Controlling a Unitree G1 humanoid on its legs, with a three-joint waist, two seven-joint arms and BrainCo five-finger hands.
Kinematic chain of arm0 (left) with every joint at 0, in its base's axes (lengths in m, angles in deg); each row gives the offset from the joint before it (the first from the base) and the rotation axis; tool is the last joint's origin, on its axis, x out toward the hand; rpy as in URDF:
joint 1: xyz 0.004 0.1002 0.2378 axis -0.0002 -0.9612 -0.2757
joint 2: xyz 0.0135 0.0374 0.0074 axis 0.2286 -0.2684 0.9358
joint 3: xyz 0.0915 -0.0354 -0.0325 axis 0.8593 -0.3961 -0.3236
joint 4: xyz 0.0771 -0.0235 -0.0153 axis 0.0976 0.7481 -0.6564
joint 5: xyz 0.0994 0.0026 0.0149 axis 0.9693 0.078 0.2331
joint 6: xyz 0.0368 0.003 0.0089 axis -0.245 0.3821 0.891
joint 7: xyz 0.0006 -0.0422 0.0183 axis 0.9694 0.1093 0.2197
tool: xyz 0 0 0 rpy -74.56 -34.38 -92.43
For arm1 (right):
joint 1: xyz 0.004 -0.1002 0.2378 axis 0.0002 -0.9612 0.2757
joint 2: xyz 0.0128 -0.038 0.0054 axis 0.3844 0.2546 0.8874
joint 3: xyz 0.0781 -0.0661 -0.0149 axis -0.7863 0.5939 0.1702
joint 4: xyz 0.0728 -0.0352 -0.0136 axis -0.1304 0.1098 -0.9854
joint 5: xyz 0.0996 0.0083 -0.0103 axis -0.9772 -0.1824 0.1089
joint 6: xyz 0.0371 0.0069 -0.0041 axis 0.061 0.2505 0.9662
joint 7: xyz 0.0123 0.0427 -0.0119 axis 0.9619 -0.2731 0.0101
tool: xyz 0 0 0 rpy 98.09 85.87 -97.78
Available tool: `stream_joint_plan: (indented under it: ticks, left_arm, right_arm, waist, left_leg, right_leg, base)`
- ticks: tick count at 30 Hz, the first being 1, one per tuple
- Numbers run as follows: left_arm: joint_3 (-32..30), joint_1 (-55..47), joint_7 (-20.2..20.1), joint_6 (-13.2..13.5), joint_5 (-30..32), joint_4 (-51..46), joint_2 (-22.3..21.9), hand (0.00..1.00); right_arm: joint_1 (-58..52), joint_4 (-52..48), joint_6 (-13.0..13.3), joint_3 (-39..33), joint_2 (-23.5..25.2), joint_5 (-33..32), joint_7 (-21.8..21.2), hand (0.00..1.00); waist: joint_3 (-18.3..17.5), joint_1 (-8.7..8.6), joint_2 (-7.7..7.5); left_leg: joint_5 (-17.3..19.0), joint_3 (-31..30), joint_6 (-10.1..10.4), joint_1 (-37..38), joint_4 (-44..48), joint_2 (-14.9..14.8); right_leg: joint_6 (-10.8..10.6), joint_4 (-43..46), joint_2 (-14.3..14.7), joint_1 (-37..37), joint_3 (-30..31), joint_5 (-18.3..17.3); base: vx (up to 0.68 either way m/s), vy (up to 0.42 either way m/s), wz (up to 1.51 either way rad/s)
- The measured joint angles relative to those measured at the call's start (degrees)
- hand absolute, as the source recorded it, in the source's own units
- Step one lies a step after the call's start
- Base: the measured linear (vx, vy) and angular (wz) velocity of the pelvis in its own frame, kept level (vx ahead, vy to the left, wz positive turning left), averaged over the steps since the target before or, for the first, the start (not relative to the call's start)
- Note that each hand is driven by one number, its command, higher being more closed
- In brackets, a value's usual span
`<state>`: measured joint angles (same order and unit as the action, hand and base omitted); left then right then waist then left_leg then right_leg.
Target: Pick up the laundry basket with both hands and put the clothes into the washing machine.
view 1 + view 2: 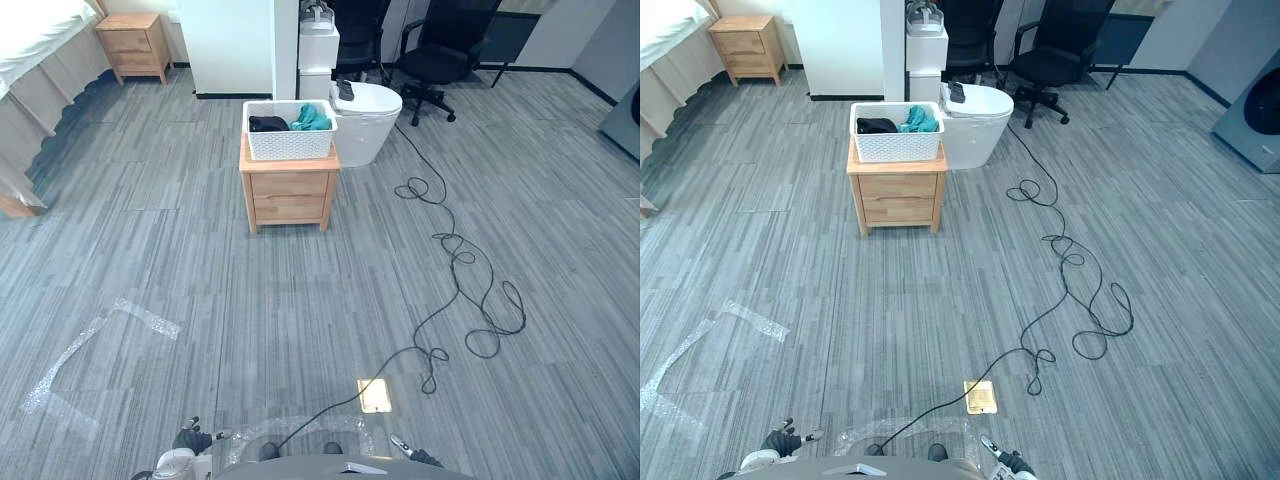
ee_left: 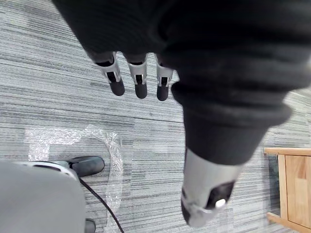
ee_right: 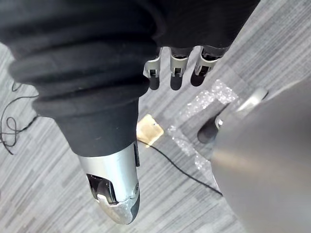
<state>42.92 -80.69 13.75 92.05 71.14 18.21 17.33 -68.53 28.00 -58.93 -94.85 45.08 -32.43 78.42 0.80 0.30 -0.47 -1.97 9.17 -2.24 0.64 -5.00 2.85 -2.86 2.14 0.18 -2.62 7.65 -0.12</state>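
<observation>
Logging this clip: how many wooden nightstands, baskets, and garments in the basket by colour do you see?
Nightstands: 2
Basket: 1
Dark garment: 1
Teal garment: 1
Total: 5

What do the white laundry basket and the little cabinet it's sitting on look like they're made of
The laundry basket looks like matte white moulded plastic: its walls show a fine, regular lattice. The cabinet under it looks like pale wood or wood veneer, smooth and low-sheen, judging by its warm tan drawer fronts; which one, I cannot tell.
</observation>
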Motion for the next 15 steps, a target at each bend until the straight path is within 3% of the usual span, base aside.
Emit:
stream_joint_plan:
  ticks: [9, 15]
  left_arm:
    - [0.09, 0.92, -0.1, 0.01, -1.19, 0.02, -0.85, 0.0]
    - [0.16, 1.59, -0.08, 0.03, -1.23, 1.1, -1.35, 0.0]
  right_arm:
    - [0.16, 0.03, 0.02, -0.96, -0.18, -0.12, 0.05, 0.0]
    - [0.31, 0.05, 0.18, -1.0, -0.1, -0.5, 0.09, 0.0]
  waist:
    - [0.73, 0.01, 0.02]
    - [1.05, -0.07, -0.37]
  left_leg:
    - [0.2, -0.2, 0.45, 0.18, -0.04, -0.06]
    - [0.56, 0.15, -0.01, 0.0, -0.03, 0.5]
  right_leg:
    - [0.35, -0.75, -0.06, 0.77, -0.58, -0.97]
    - [-0.51, -1.68, -0.74, 1.32, -0.76, -0.44]
  base:
    - [-0.04, -0.016, 0.02]
    - [0.05, 0.0, 0.01]
